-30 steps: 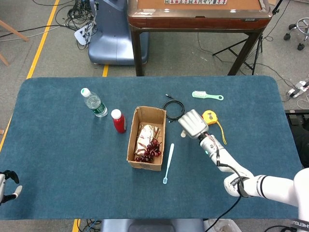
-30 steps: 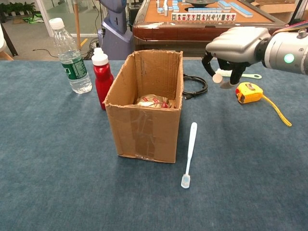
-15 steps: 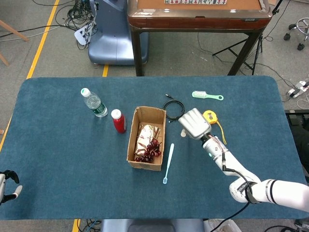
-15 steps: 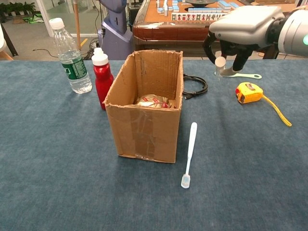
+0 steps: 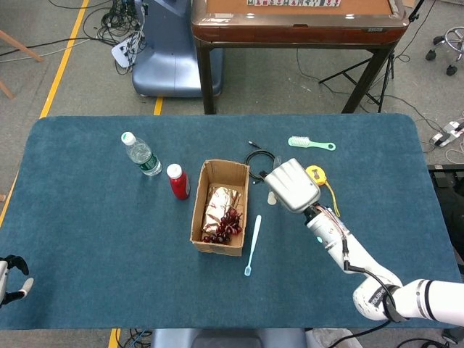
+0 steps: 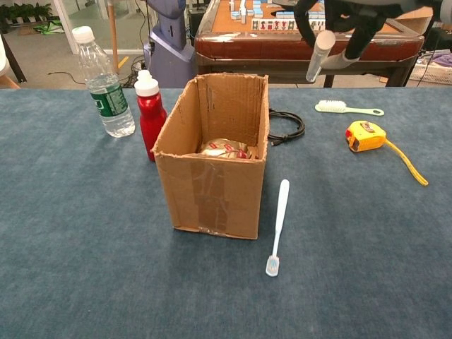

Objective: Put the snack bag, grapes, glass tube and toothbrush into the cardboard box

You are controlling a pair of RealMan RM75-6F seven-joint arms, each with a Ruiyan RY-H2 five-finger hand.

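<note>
1. Since a second ago the right hand (image 5: 291, 185) has lifted off the surface (image 5: 87, 217) and drifted toward the cardboard box (image 5: 220, 207), taking the glass tube (image 6: 319, 55) up with it. In the chest view the tube now hangs near the top of frame, tilted, fingers (image 6: 359, 39) clamped round its upper part. From above it's just a pale stub poking out at the hand's 9 o'clock.

2. Step in hand, I'd say: carry the tube over the box. Snack bag (image 5: 218, 201) and grapes (image 5: 227, 226) are already inside; toothbrush (image 5: 252, 244) is not yet in and lies on the cloth just beside the box's 3 o'clock wall.

3. Next move probably needs a bit more travel toward 9 o'clock until the tube is over the opening, then a low release. Glass is smooth and rigid, so it could slip or crack if dropped from high up.

4. Materials, big to small: surface is a fuzzy teal cloth; box is creased brown corrugated card, taped, open-topped; bag is shiny crinkled foil; grapes are a dark red, glossy, lumpy cluster; toothbrush is thin pale-blue plastic, flat, likely fiddly to pinch.

5. Left hand (image 5: 13, 278) sits at the 8 o'clock corner; can't tell how its fingers lie.
</note>
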